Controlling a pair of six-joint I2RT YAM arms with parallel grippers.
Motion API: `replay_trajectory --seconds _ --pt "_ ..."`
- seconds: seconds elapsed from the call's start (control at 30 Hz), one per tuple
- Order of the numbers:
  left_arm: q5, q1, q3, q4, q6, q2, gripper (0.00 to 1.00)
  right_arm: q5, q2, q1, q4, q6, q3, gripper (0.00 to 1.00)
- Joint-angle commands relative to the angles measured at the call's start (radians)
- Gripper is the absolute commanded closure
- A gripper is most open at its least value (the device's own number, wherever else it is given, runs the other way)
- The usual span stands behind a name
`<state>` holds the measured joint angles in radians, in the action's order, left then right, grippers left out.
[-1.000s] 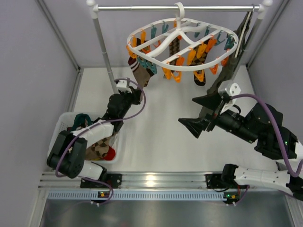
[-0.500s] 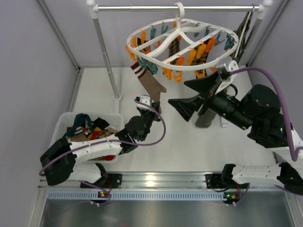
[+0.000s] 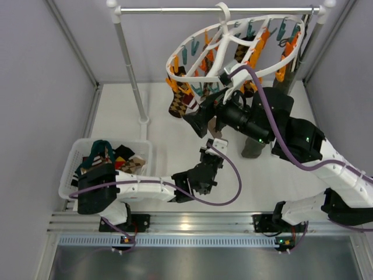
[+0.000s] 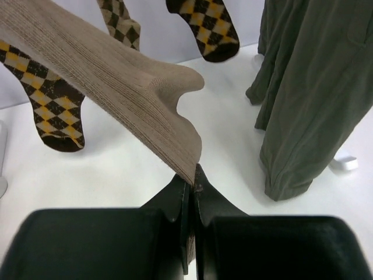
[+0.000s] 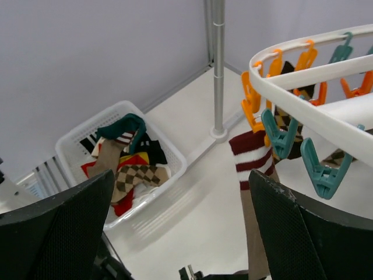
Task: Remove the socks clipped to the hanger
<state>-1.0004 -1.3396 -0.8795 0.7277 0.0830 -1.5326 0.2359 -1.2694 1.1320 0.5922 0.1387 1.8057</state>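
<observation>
The white hanger (image 3: 233, 44) hangs tilted from the rail, with orange and teal clips and several argyle socks (image 3: 178, 102) on it. My left gripper (image 4: 191, 175) is shut on the toe end of a tan sock (image 4: 111, 76), which is stretched taut up and to the left. In the right wrist view that sock's maroon-and-white striped cuff (image 5: 253, 153) is held by an orange clip (image 5: 278, 137) on the hanger rim (image 5: 303, 76). My right gripper (image 5: 183, 233) is wide open and empty, just below that rim, with the cuff near its right finger. Brown-yellow argyle socks (image 4: 52, 111) hang behind.
A white basket (image 3: 73, 160) with several socks in it stands at the left, also in the right wrist view (image 5: 175, 166). The metal rail (image 3: 175, 10) rests on a pole (image 3: 131, 64). A long olive-green garment (image 4: 309, 105) hangs at the right, down to the table.
My left gripper has moved right and nearer with the tan sock, pulling it taut. My right gripper has risen to the hanger's near rim. The hanger has tilted and swung right.
</observation>
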Motion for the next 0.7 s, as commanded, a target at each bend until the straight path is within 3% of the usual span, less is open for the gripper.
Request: replay_trajectory --seconds 0.0,0.27,0.67 --pt "-0.064 -0.03 -0.047 0.027 0.043 -0.02 1.0 0.098 -0.016 0.006 0.029 -0.051 0.081 0.08" --pt "-0.113 -0.041 0.042 0.027 -0.038 0.014 1.0 0.192 -0.114 -0.006 0.08 -0.08 0.147 0.23" --pt "-0.152 -0.041 0.128 0.027 -0.08 0.098 1.0 0.221 -0.257 -0.054 0.081 -0.093 0.254 0.34"
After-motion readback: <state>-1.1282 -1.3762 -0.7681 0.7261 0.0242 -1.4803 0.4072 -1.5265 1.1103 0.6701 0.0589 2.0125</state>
